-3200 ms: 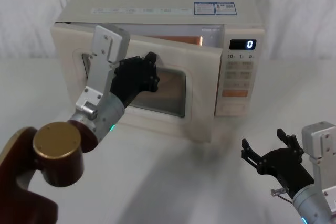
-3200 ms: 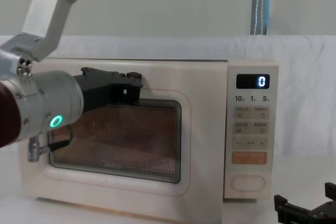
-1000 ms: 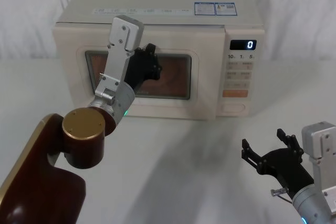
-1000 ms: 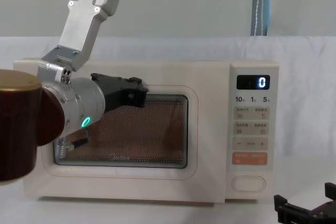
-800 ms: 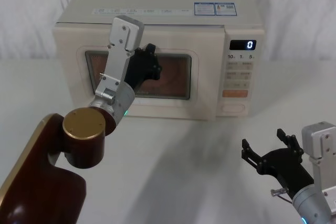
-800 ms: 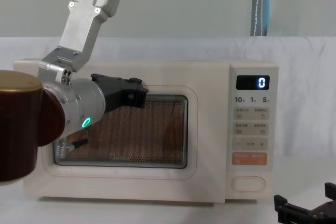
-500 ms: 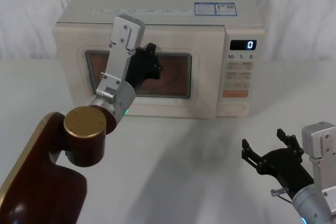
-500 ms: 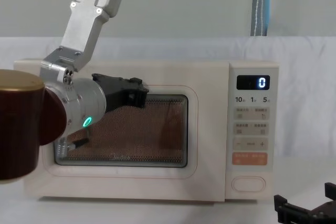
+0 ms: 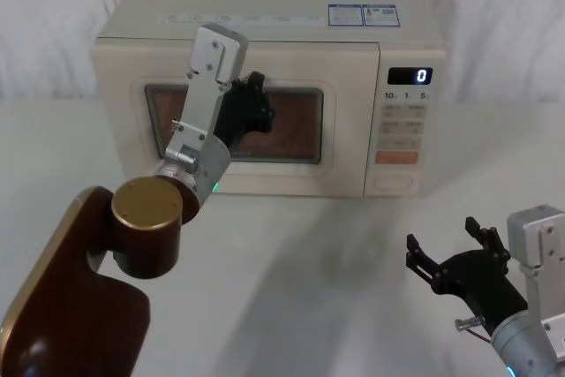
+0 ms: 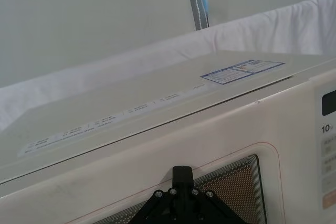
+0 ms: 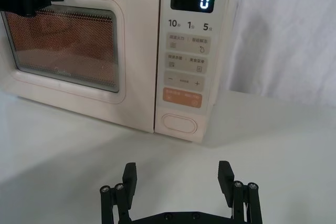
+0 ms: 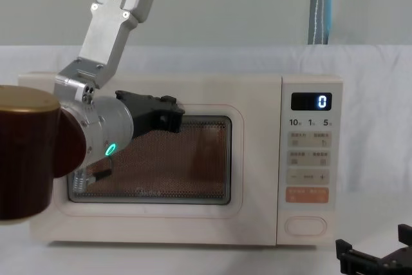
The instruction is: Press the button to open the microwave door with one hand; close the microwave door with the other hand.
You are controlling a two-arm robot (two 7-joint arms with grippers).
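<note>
Cream microwave door flush shut, window copper-brown.

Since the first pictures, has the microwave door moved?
Yes. The microwave door stood ajar, its free edge swung out in front of the control panel. Now it lies flush beside that panel, with the left tool at its window.

1. The left pincer covers part of the door window in the head view, and whether its tips touch the glass cannot be told.
2. The right pincer is cut off by the chest view's lower edge.
3. Keypad labels are too small to read.
</note>
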